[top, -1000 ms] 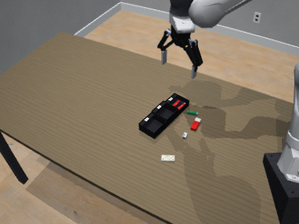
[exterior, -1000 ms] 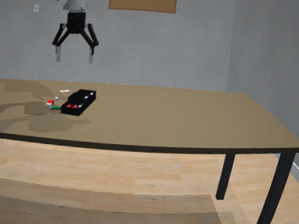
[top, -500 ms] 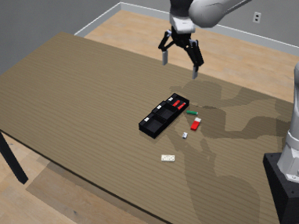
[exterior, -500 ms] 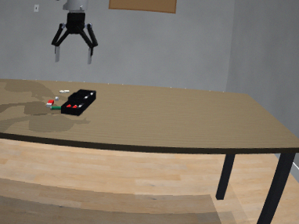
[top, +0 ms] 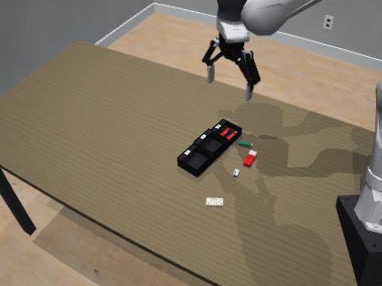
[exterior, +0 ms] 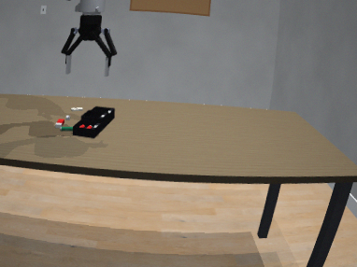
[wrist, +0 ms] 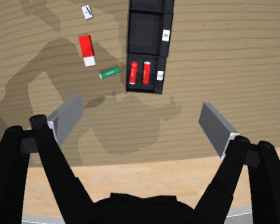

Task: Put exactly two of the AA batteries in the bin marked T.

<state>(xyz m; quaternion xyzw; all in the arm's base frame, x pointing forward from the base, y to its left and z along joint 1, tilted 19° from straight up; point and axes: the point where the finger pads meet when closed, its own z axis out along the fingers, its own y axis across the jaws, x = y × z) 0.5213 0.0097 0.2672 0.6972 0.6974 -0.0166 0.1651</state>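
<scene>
Two red batteries lie side by side in the end bin of a row of three joined black bins; one battery (wrist: 133,73) is on the left in the wrist view, the other battery (wrist: 146,72) on the right. The end bin (wrist: 144,90) has a white label whose letter is too small to read. A green battery (top: 245,144) (exterior: 67,129) (wrist: 110,72) lies on the table outside that bin. My gripper (top: 229,87) (exterior: 87,68) (wrist: 142,108) is wide open and empty, high above the table and off the end of the bins.
A red and white block (top: 249,159) (exterior: 60,122) (wrist: 86,49) lies beside the bins. A small white and dark item (top: 236,172) (wrist: 87,12) lies near it. A flat white piece (top: 214,201) (exterior: 77,108) lies farther off. The other two bins (top: 195,160) (top: 212,142) hold nothing visible.
</scene>
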